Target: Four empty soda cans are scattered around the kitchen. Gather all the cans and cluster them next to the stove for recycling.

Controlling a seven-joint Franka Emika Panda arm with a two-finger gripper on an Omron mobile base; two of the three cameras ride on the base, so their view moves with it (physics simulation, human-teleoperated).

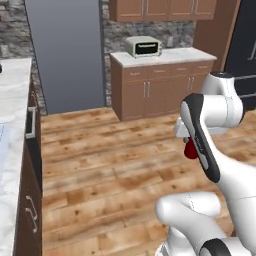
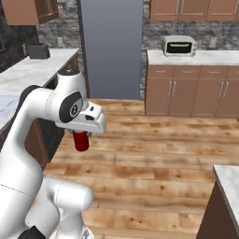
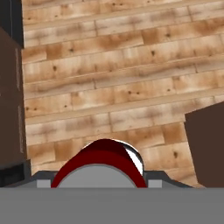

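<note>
On the far left of the left base view a pale marble surface (image 1: 12,130) runs along dark cabinet fronts, and whether the stove sits on it cannot be told from here, since no burners show. Moving right across the wooden floor (image 1: 100,165), a second surface (image 1: 160,57) against the back wall carries a toaster oven (image 1: 143,47), well apart from the robot. Further right is the arm, and below its wrist hangs a red soda can (image 1: 190,149), upright and well above the floor. The right base view shows that can (image 2: 81,140) more clearly beneath the hand (image 2: 83,135), which is clenched on its upper part with the body hanging free below. In the hand view the can's silver top and red shoulder (image 3: 103,159) sit between the fingers, so the grip looks centred rather than off to one edge. The step in hand appears to be carrying this can toward the stove while the base drives. To do it well, I would keep the can vertical and tucked near the robot's body, avoid quick wrist swings that could make a smooth can slip, clear the cabinet corners on both sides, and lower it only once a bare patch of surface beside the burners is plainly below.
</note>
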